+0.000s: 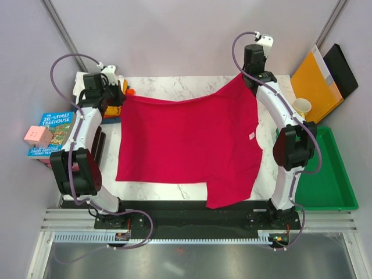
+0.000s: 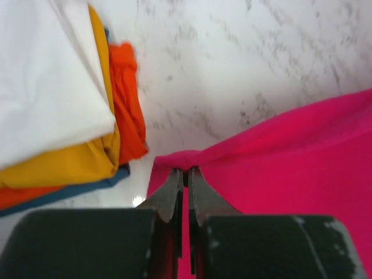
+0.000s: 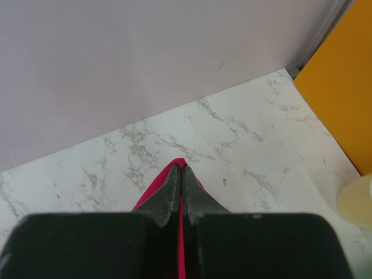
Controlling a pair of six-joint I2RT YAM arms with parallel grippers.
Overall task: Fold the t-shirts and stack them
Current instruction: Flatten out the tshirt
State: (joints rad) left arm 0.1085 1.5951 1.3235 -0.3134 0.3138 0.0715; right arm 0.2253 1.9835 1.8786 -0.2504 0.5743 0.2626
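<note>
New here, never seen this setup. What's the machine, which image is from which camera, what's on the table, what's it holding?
Two small robot arms are bolted at the near edge of a marble table. The top view comes from a fixed camera above and behind them: left arm on the left, right arm on the right. The other two come from a camera on each wrist, looking along that arm's two fingers. A large red t-shirt is held up by its far edge over the table. The left gripper is shut on its far left corner, the right gripper on a point at its far right. Next to the left gripper sits a pile of shirts: white, yellow-orange, orange, blue. Off to the right are a green tray, an orange envelope and a paper cup.
</note>
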